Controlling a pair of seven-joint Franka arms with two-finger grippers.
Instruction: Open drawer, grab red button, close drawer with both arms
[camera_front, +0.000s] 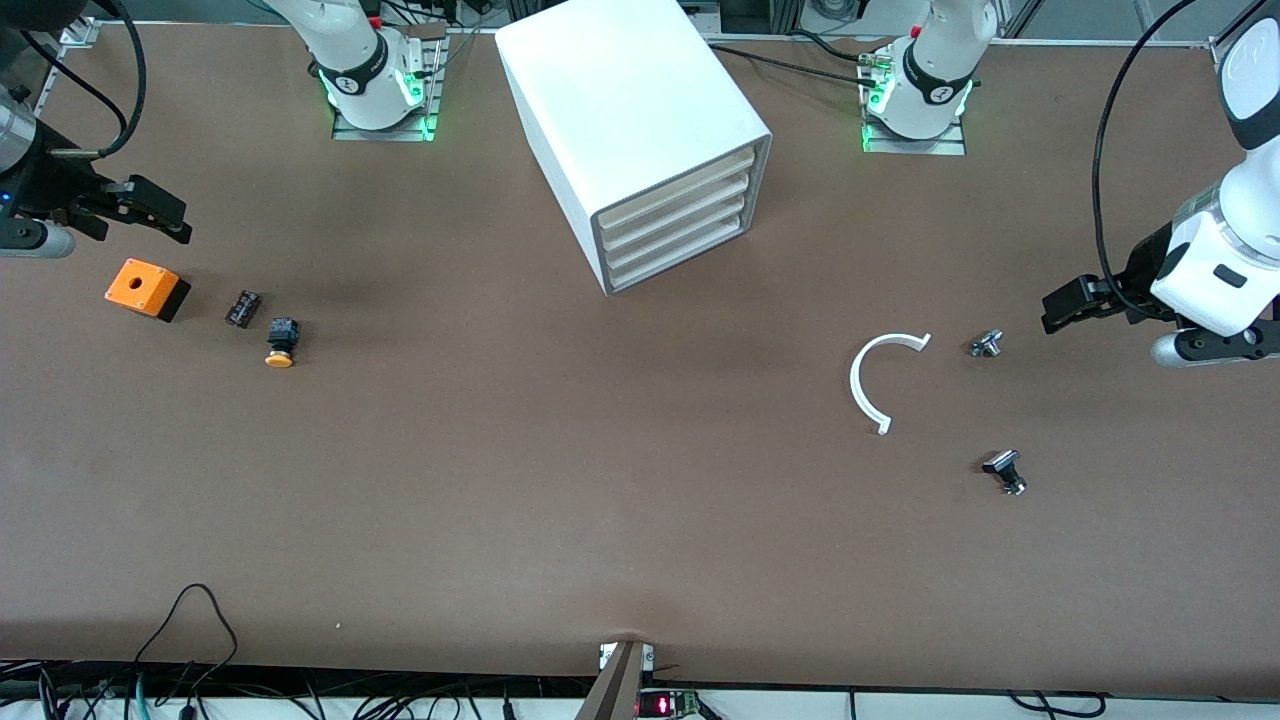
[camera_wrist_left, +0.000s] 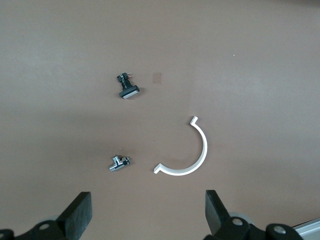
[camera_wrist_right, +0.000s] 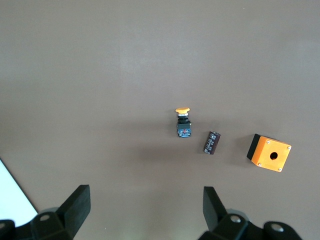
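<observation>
The white box cabinet (camera_front: 630, 110) stands at the middle of the table near the arms' bases. Its four stacked drawers (camera_front: 680, 225) are all shut, fronts flush. No red-capped button shows in any view. My left gripper (camera_front: 1062, 308) hangs open and empty over the left arm's end of the table; in the left wrist view (camera_wrist_left: 148, 210) only bare table lies between its fingers. My right gripper (camera_front: 165, 215) hangs open and empty over the right arm's end of the table, above the orange box; it is also in the right wrist view (camera_wrist_right: 146, 205).
An orange box with a hole (camera_front: 146, 288) (camera_wrist_right: 269, 153), a small black part (camera_front: 243, 308) (camera_wrist_right: 212, 142) and an orange-yellow-capped button (camera_front: 281, 342) (camera_wrist_right: 183, 122) lie below the right gripper. A white half ring (camera_front: 875, 380) (camera_wrist_left: 187, 152) and two small metal parts (camera_front: 986, 344) (camera_front: 1005, 470) lie near the left gripper.
</observation>
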